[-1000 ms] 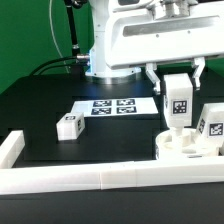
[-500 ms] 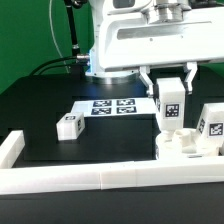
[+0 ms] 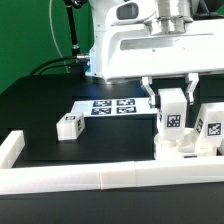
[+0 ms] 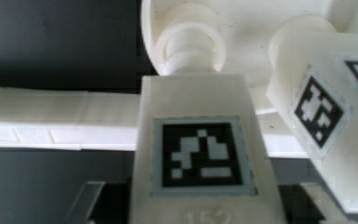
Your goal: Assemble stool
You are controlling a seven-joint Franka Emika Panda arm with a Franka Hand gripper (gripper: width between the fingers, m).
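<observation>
My gripper [image 3: 171, 92] is shut on a white tagged stool leg [image 3: 172, 116] and holds it upright over the round white seat [image 3: 190, 151] at the exterior view's right. The leg's lower end sits at or in a socket of the seat; I cannot tell how deep. A second leg [image 3: 211, 122] stands upright in the seat beside it. A third leg [image 3: 69, 126] lies loose on the black table at the left. In the wrist view the held leg [image 4: 201, 140] fills the middle, with the second leg [image 4: 336, 90] next to it and the seat [image 4: 202, 30] beyond.
The marker board [image 3: 110, 106] lies flat on the table behind the seat. A long white border rail [image 3: 90, 178] runs along the front, with a corner piece [image 3: 10, 148] at the left. The robot's white base [image 3: 105, 50] stands at the back.
My gripper has moved down and toward the exterior view's left with the leg, bringing its lower end to the seat. The seat and the second leg have shifted slightly to the left; the third leg has not moved.
</observation>
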